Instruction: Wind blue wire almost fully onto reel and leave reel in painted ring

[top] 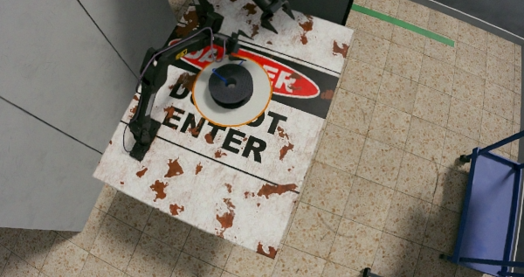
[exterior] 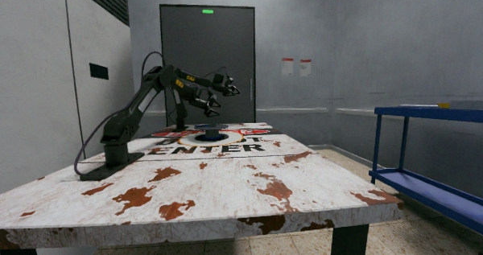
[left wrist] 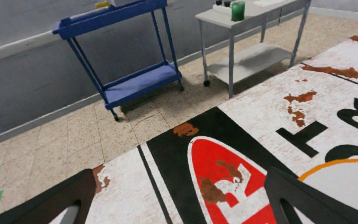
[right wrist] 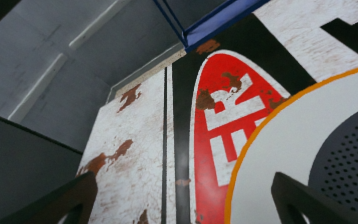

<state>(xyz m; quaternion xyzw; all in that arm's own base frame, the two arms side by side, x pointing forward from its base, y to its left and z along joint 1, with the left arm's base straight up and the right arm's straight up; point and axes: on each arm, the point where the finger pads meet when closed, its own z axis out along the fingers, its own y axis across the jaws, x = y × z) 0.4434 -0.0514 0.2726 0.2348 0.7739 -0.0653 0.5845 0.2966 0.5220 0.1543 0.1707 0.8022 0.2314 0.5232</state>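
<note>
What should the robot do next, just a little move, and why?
Probably ease the right jaws back, away from the blue wire: they're open and just above the reel, and some wire lies loose across its top, short enough to leave unwound.

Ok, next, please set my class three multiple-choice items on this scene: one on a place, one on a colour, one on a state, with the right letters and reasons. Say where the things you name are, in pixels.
1. Where is the reel (top: 231, 96) (exterior: 211, 126) (right wrist: 353, 157)?
A. On the floor
B. Inside the painted ring (top: 227, 125) (exterior: 209, 146) (left wrist: 341, 161) (right wrist: 239, 162)
C. On a cart

2. What colour is the ring's outline?
A. Orange
B. Green
C. Purple

3. How are the left end effector (top: 284, 24) (exterior: 237, 92) (left wrist: 179, 176) and right end effector (top: 241, 47) (exterior: 218, 110) (right wrist: 183, 180)?
A. Both shut
B. One shut
C. Both open

1: B, the top view shows the outline around it.
2: A, the outline is orange in every view.
3: C, both wrist views show fingers wide apart.
</note>
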